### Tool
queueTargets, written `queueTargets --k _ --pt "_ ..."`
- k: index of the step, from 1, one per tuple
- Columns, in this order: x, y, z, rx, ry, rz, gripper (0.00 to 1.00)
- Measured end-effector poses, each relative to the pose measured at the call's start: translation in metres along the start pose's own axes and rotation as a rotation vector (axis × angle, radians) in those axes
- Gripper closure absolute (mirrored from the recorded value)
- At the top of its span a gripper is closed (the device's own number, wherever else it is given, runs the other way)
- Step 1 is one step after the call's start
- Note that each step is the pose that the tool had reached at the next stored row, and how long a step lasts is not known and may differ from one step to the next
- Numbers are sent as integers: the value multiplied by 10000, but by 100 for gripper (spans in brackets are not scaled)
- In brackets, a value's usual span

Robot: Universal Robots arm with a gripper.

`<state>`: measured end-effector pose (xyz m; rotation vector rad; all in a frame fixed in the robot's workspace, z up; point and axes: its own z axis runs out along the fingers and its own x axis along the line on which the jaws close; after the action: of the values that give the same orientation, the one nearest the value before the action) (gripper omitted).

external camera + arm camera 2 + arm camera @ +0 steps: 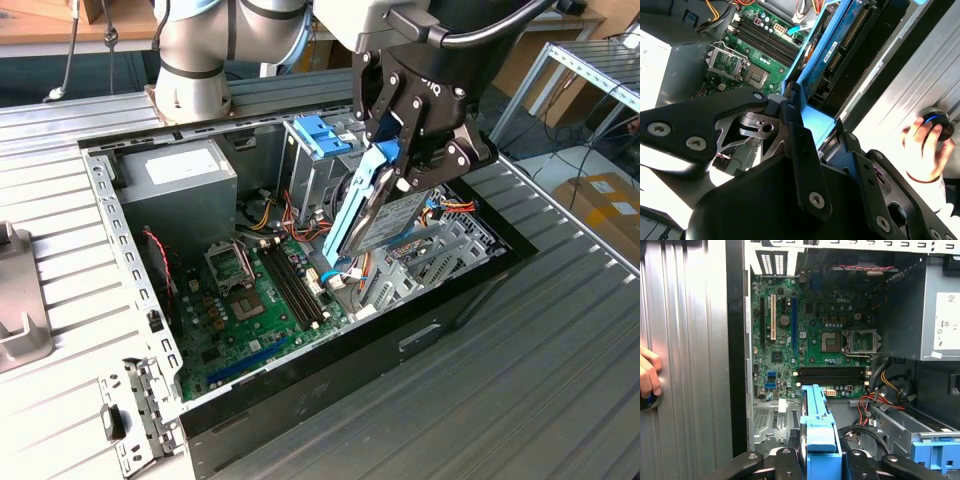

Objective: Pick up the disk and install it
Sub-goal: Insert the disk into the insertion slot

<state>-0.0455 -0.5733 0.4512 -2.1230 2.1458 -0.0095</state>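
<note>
Exterior view. The gripper is clamped on the upper end of the disk. The disk hangs steeply tilted, 1 long edge down, over the open computer case on the exterior view's right side. Its lower end is just above the grey drive cage and is not seated. The motherboard lies in the middle of the case. The power-supply box sits at the far corner on the exterior view's left, and the blue latch stands far of the disk. The case rests on the ribbed tabletop.

Second wrist view. The gripper holds narrow, fingers pressed on the blue bracket. The disk is seen edge-on, circuit side showing, with the motherboard beyond it. A person's hand rests on a round device on the tabletop, well apart from the case.

First wrist view. The blue bracket runs out from the gripper toward the motherboard. Loose cables and the drive cage lie close beside it.

Risk, judged:
1. The grip is on 1 end only, so the disk could pivot or slip if its low end meets the cage.
2. The tilt may make the bracket miss the cage guides and jam.
3. The cables near the bay could get pinched under the disk.
</note>
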Motion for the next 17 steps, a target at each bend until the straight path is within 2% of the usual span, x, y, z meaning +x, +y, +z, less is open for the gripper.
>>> queueTargets --k 10,17 --pt "1 -46 22 0 2 -1 63" --pt "1 -50 24 1 -2 0 63"
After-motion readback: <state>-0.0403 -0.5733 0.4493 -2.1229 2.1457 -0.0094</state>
